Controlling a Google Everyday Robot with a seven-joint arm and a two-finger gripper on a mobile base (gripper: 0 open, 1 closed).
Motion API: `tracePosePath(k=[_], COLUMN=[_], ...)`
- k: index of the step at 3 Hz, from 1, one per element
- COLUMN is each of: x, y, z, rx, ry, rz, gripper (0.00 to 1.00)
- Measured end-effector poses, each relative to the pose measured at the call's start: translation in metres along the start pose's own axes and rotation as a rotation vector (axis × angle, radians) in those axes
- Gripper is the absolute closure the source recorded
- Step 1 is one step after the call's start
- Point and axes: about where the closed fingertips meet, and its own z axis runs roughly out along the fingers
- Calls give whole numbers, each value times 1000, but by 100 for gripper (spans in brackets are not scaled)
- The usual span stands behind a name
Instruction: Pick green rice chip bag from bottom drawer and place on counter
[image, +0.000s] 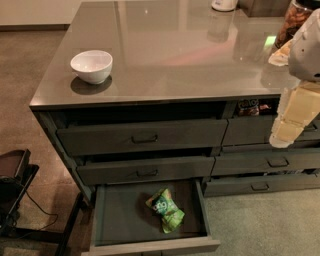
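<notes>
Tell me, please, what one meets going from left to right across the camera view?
White bowl on the counter → green rice chip bag in the open bottom drawer → the robot's hand, hanging at the right edge.

The robot's arm (297, 105) stood at the right edge of the view, where a white rounded joint (309, 47) was uppermost and pale cream segments hung steeply down and slightly to the left beneath it. That pale section was one finger of the open gripper and pointed downward.
</notes>
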Motion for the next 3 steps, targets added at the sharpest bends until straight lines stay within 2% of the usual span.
tracePosePath(k=[1, 2, 3], x=[0, 0, 7], y=[0, 0, 8], z=[0, 0, 31], rx=[0, 0, -8], ry=[0, 0, -31], rz=[0, 0, 62], gripper=[0, 19, 42])
